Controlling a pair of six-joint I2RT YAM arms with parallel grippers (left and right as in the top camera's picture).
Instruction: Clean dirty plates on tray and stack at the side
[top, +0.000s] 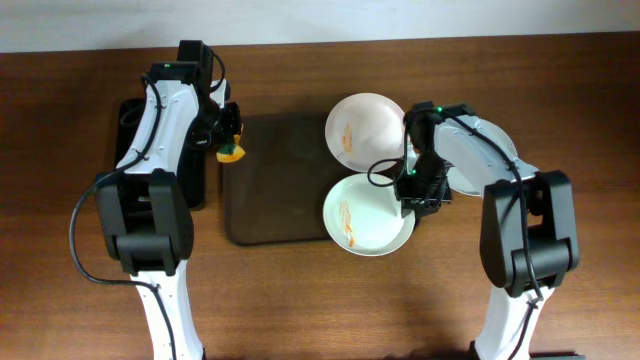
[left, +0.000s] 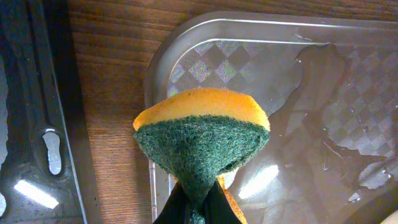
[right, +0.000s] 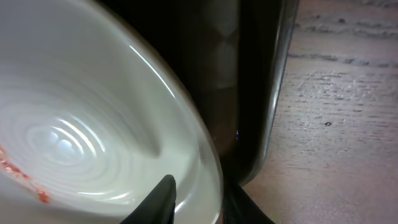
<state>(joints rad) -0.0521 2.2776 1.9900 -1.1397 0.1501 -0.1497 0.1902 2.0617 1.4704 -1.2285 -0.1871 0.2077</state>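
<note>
The near plate lies at the tray's 4 o'clock corner and overhangs the rim onto the table. An orange-red smear runs down its left half. The right gripper sits at this plate's 2 o'clock edge. In the wrist view one finger lies inside the bowl and the other under the lip, closing on the plate's rim.

The far plate, also smeared, rests at the tray's 1 o'clock corner, touching or just beside the near plate. A third plate sits on the table at 3 o'clock, mostly hidden under the right arm.

At the tray's 10 o'clock corner the left gripper hangs with its jaws together on a sponge, yellow with a green pad. A black tray lies just beside it at 9 o'clock.
</note>
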